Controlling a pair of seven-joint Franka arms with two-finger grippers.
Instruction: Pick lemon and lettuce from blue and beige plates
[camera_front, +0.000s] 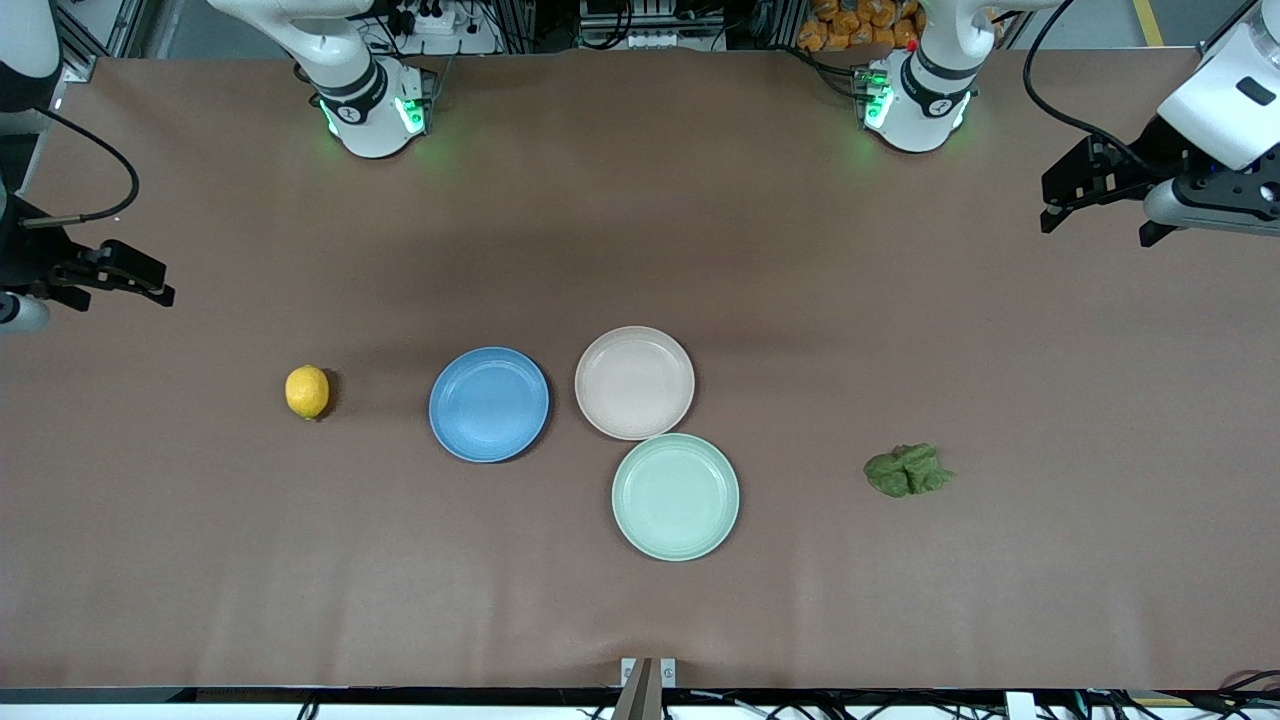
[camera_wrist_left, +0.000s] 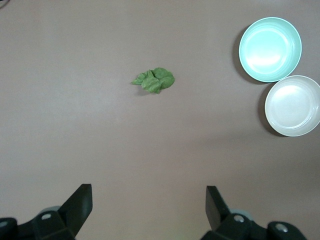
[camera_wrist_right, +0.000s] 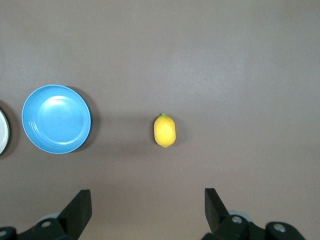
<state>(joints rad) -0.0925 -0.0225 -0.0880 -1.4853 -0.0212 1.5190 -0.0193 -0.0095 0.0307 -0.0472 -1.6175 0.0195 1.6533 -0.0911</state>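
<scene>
The yellow lemon (camera_front: 307, 391) lies on the bare table beside the blue plate (camera_front: 489, 404), toward the right arm's end; it also shows in the right wrist view (camera_wrist_right: 165, 130). The green lettuce (camera_front: 908, 470) lies on the table toward the left arm's end, apart from the plates, and shows in the left wrist view (camera_wrist_left: 154, 80). The blue plate and the beige plate (camera_front: 634, 382) are both empty. My right gripper (camera_front: 125, 298) is open and empty, up over the table's end. My left gripper (camera_front: 1095, 230) is open and empty, up over the other end.
An empty mint-green plate (camera_front: 675, 496) touches the beige plate and lies nearer to the front camera. The brown table top (camera_front: 640, 200) stretches wide around the plates. Both arm bases stand along the table's edge by the robots.
</scene>
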